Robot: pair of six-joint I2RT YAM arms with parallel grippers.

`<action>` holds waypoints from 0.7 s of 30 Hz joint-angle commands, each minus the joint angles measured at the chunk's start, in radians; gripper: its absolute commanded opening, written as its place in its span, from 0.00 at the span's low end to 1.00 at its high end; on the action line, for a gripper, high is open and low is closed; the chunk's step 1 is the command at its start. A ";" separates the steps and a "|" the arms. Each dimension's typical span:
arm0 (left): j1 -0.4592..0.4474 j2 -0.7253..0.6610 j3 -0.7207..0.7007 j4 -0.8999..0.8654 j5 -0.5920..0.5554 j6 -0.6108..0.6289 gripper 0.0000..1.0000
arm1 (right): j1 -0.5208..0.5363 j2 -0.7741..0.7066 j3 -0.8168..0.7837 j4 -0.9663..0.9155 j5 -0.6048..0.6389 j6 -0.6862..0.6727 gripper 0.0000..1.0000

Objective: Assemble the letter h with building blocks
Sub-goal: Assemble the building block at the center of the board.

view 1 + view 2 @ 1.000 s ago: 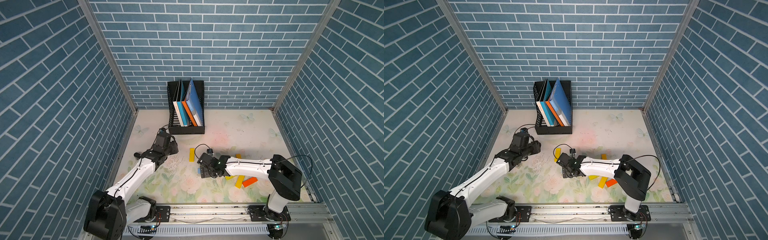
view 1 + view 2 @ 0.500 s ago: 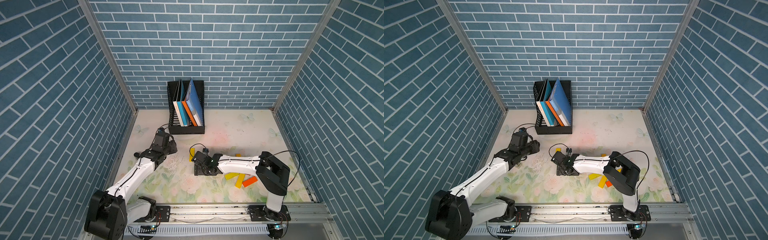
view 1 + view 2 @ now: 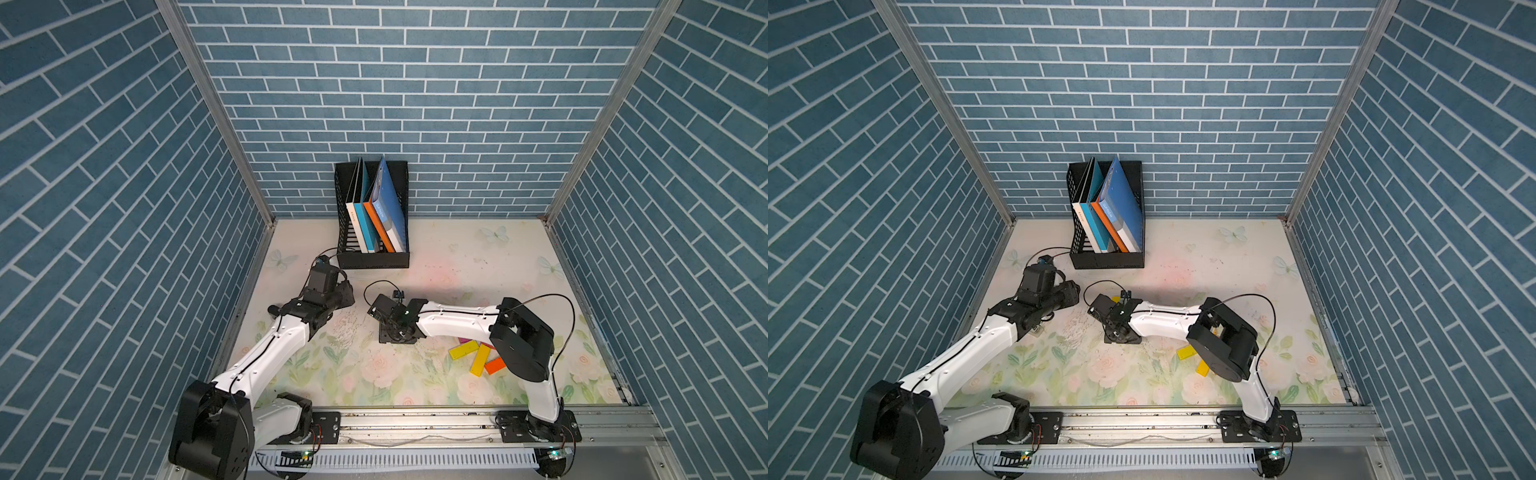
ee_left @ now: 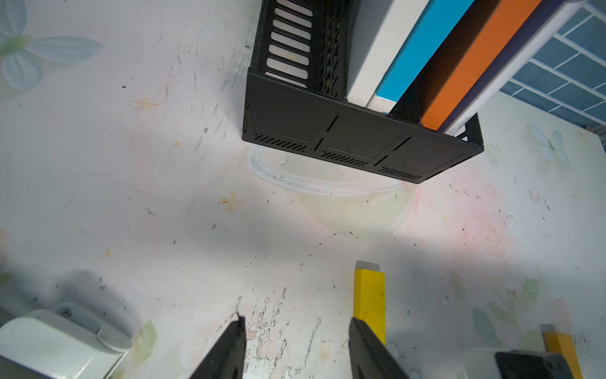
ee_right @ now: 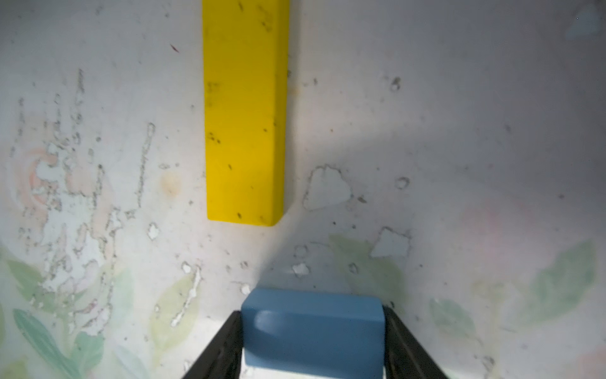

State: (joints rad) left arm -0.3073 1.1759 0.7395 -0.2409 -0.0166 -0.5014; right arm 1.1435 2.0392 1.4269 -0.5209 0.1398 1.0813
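The blue block (image 5: 313, 331) sits at mid-tabletop (image 5: 459, 131), near one end of the long yellow block (image 5: 244, 111) and apart from it. The jaws of the right gripper (image 5: 313, 313) grip its two sides. The left gripper (image 4: 296, 321), jaws open and empty, hangs to its left. The spare blocks (image 3: 463, 350) lie near right.

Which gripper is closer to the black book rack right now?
Left. The left gripper hangs open just before the book rack; the right gripper, gripping a blue block, is nearer the front, a yellow block ahead of it.
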 commanded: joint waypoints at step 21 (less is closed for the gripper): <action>0.009 0.032 0.006 -0.020 0.057 -0.003 0.54 | -0.032 0.149 0.149 -0.177 0.068 0.132 0.17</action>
State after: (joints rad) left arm -0.3050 1.2083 0.7399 -0.2489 0.0288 -0.5049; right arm 1.1255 2.1326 1.5791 -0.6109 0.1696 1.1740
